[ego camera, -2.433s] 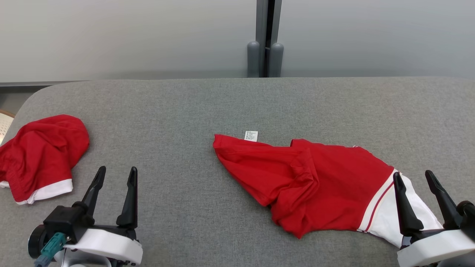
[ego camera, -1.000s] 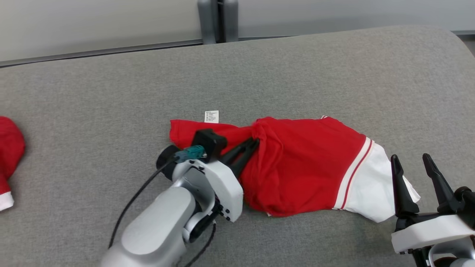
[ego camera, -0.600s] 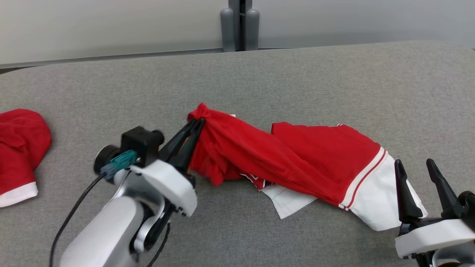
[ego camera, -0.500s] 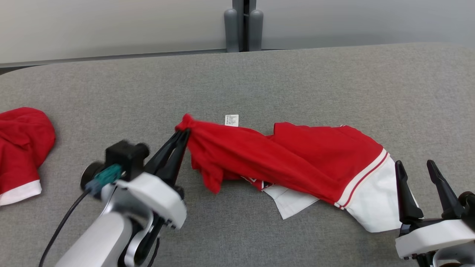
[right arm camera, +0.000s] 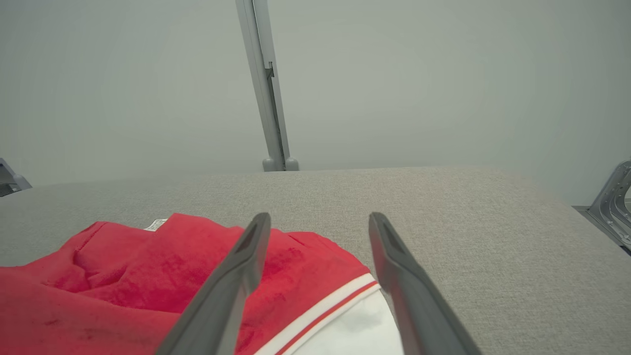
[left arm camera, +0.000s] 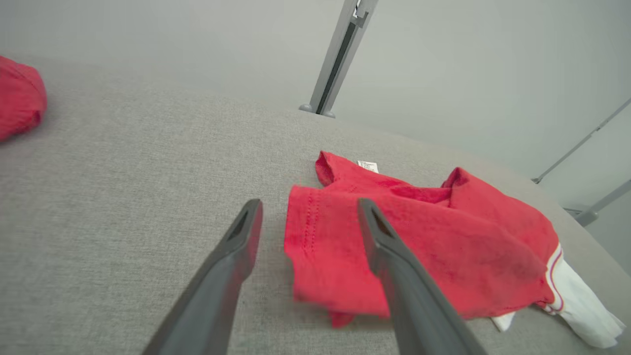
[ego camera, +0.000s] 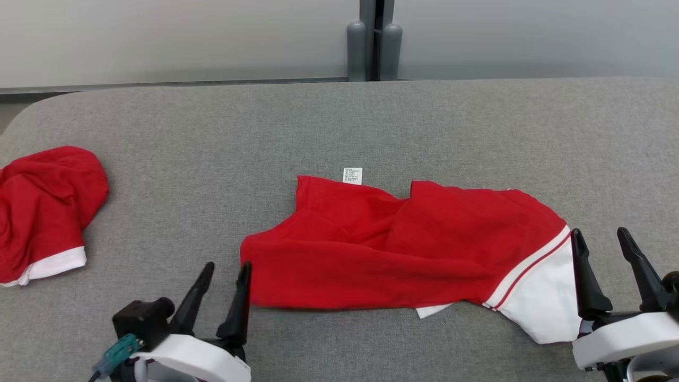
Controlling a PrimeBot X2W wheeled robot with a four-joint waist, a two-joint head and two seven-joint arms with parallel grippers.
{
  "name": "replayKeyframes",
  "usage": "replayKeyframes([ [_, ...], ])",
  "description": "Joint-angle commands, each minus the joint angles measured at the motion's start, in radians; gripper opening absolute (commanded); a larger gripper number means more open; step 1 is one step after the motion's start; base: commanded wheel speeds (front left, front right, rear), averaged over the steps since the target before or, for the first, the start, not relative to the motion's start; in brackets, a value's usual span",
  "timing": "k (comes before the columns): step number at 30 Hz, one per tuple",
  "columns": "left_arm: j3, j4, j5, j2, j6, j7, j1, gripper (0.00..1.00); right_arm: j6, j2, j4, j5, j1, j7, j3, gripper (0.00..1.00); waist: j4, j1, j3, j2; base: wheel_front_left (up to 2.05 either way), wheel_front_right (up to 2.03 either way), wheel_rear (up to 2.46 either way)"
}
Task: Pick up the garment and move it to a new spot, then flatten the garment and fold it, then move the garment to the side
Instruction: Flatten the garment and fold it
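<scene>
Garment (ego camera: 403, 249), red with a white end, lies rumpled; left claw (ego camera: 227, 268) and right claw (ego camera: 598, 233) gape empty.

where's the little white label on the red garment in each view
Head view: white label just above centre, at the far edge of the red garment.
Left wrist view: label right of centre, on the garment's far edge.
Right wrist view: label at lower left, peeking over the red cloth.
Shared landmark: grey post beyond it, reaching each picture's top.

Left gripper (ego camera: 227, 266) lower left, fingers (ego camera: 237, 302) apart, empty; right gripper (ego camera: 598, 232) likewise, lower right
</scene>
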State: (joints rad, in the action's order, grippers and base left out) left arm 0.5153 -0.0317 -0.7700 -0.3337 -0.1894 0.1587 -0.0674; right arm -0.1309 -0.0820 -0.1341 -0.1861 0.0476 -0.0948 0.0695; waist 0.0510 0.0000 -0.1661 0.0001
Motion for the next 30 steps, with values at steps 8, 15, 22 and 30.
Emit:
replayKeyframes([
  [8,-0.111,0.006,0.102,-0.008,-0.025,0.103,-0.008,1.00,0.000,-0.013,-0.024,0.008,0.027,-0.022,0.003,1.00,0.010,0.0000,0.048,-0.0001,0.00,0.00,0.00],
  [15,-0.179,0.014,0.188,-0.039,-0.017,0.107,0.027,1.00,0.000,-0.016,-0.027,0.009,0.061,-0.037,-0.002,1.00,-0.010,0.0000,0.112,-0.0001,0.00,0.00,0.00],
  [22,-0.180,0.008,0.200,-0.043,-0.012,0.107,0.075,1.00,0.000,-0.012,-0.039,0.007,0.093,-0.048,0.000,1.00,-0.019,0.0000,0.144,-0.0001,0.00,0.00,0.00],
  [30,-0.168,0.010,0.204,-0.048,-0.022,0.094,0.074,1.00,0.000,-0.009,-0.050,0.009,0.090,-0.052,0.000,1.00,-0.012,0.0000,0.141,-0.0001,0.00,0.00,0.00],
])
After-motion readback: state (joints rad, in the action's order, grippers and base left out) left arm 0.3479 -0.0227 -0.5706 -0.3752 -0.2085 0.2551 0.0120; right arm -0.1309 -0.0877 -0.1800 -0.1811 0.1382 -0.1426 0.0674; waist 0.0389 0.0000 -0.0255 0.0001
